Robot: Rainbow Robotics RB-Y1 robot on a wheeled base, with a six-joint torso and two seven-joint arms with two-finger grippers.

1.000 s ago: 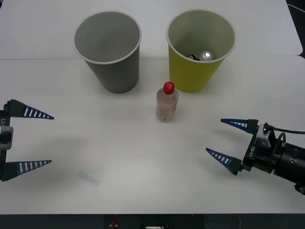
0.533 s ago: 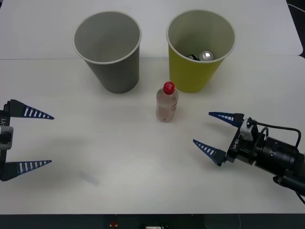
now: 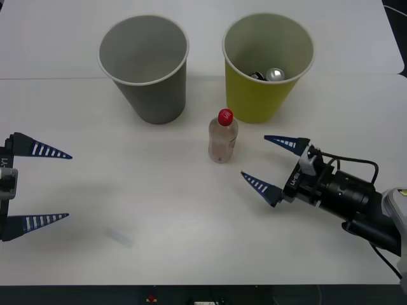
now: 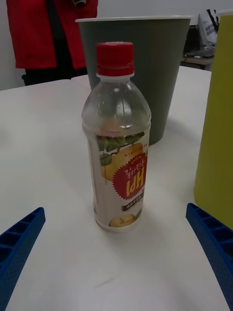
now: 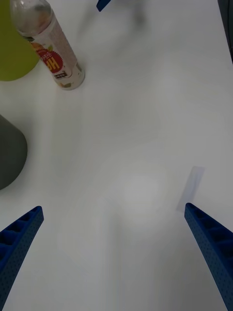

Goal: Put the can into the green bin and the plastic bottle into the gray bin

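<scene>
The plastic bottle (image 3: 222,137) stands upright mid-table with its red cap on, in front of the gap between the two bins; it also shows close up (image 4: 118,141) and farther off (image 5: 48,43). The can (image 3: 275,74) lies inside the yellow-green bin (image 3: 267,67) at the back right. The gray bin (image 3: 145,67) stands at the back left. My right gripper (image 3: 253,160) is open, a short way right of the bottle and pointing at it, its fingers (image 4: 213,243) apart. My left gripper (image 3: 68,186) waits open at the table's left edge.
A small strip of clear tape (image 3: 118,237) lies on the white table (image 3: 184,222) near the front left, also seen as a pale strip (image 5: 191,187). A person in red stands behind the table (image 4: 48,34).
My right gripper has slid left and slightly back toward the bottle, staying open. The left gripper, bottle, bins and can have not moved.
</scene>
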